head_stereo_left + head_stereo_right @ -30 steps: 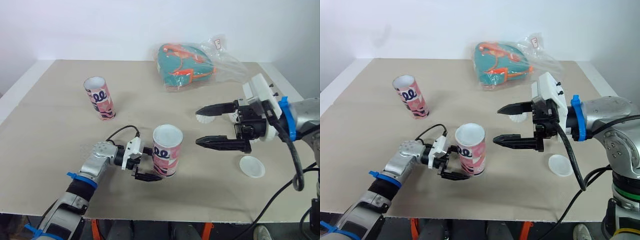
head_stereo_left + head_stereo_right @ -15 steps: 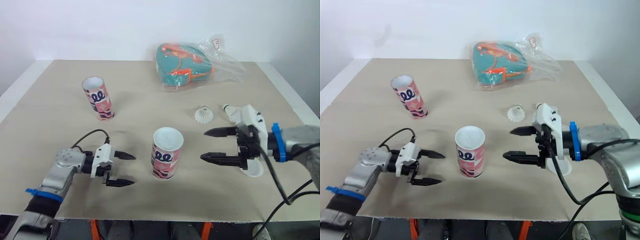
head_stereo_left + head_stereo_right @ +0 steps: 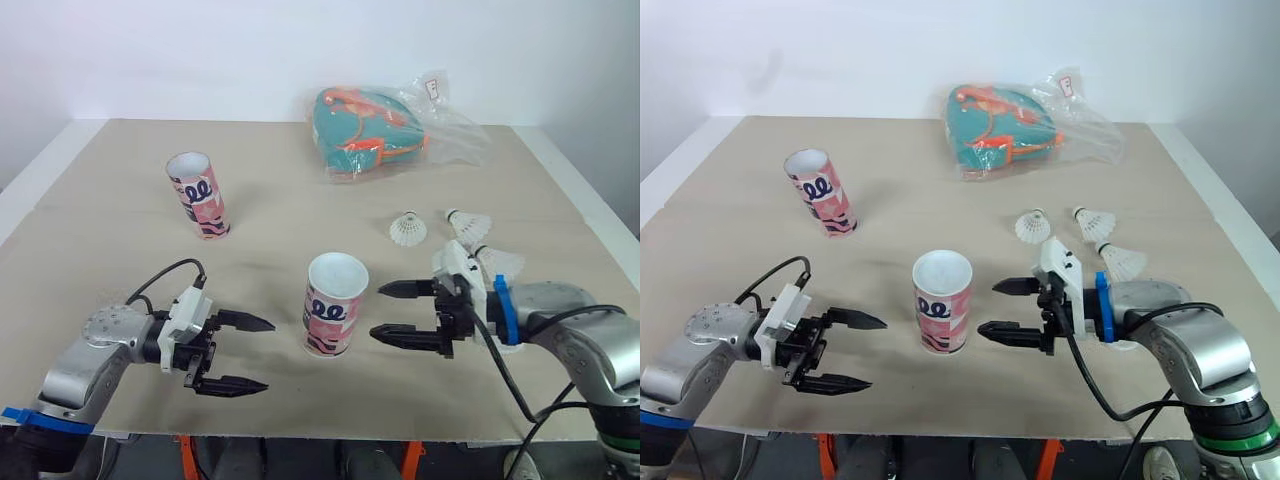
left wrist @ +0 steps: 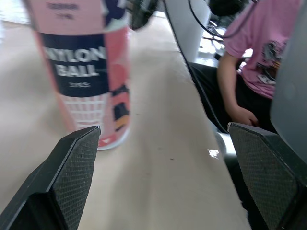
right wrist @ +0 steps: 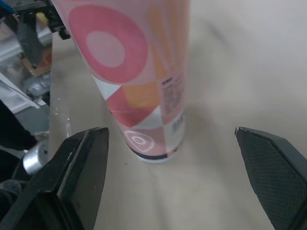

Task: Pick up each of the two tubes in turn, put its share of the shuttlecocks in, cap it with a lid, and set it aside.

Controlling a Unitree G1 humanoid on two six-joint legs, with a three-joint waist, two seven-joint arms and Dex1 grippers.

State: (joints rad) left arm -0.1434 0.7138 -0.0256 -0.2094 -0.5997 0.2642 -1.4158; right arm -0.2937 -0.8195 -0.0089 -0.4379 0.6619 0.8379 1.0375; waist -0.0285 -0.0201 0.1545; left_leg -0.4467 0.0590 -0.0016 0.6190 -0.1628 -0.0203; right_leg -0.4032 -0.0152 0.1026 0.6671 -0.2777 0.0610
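A pink patterned tube (image 3: 335,303) stands upright with a white lid on its mouth near the table's front middle. A second tube of the same kind (image 3: 198,195) stands at the back left. Three white shuttlecocks (image 3: 407,229) (image 3: 470,223) (image 3: 497,263) lie to the right. My left gripper (image 3: 268,354) is open, a short gap to the left of the near tube, fingers pointing at it. My right gripper (image 3: 378,311) is open just right of that tube, not touching it. The left wrist view has the tube (image 4: 86,72) ahead and to one side; the right wrist view has it (image 5: 139,72) close ahead.
A teal and orange item in a clear plastic bag (image 3: 375,130) lies at the back middle. The table's front edge (image 3: 320,438) runs just below both grippers. A seated person in a pink shirt (image 4: 254,52) appears beyond the table in the left wrist view.
My left gripper let go of the near tube and drew back to its left. My right gripper came down, uncovering the shuttlecocks behind it.
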